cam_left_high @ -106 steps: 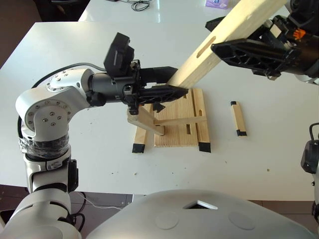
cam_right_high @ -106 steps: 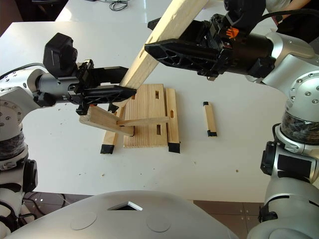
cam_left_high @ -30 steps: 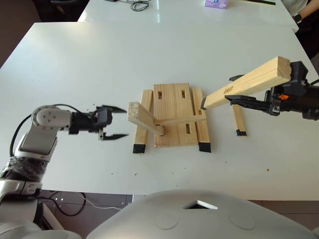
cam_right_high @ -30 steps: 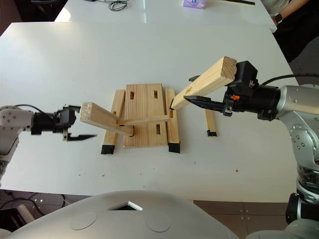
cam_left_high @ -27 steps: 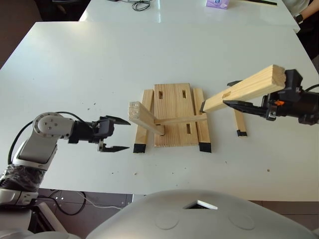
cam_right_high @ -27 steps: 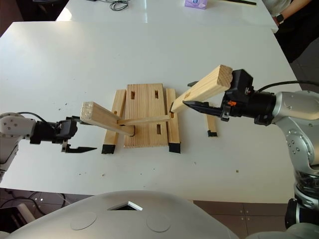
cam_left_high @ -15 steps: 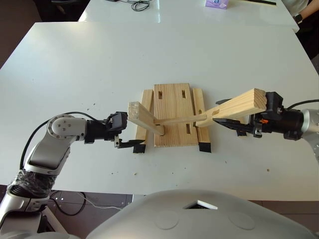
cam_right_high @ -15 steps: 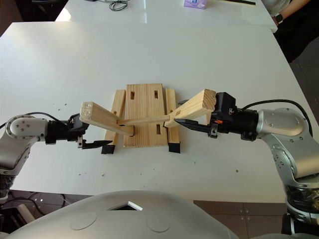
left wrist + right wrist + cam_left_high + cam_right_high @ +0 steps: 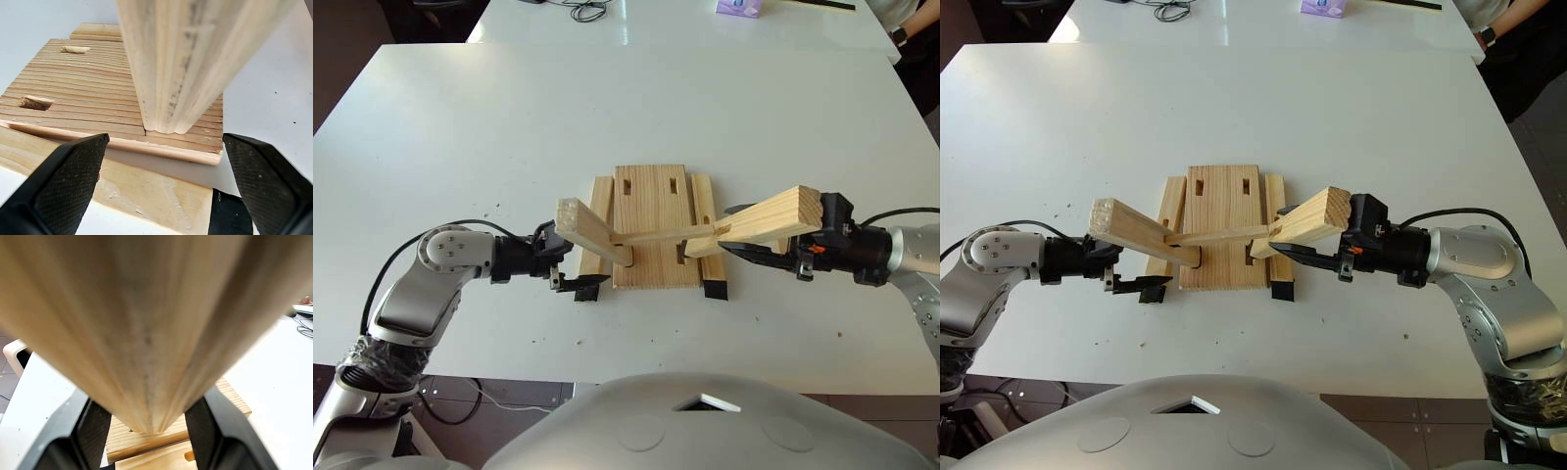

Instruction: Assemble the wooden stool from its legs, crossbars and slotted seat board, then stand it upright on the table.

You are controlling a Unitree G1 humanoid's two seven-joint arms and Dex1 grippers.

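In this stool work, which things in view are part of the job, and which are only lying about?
Job: slotted pale wooden seat board; thick wooden leg held by right end effector; tilted wooden leg beside left end effector; thin wooden crossbar; two flat black-tipped wooden legs.
Lying about: small purple box; dark cables.

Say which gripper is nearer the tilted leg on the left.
Left. The left gripper, open, flanks the base of the tilted leg; the right gripper, shut on a second leg, is across the seat board.
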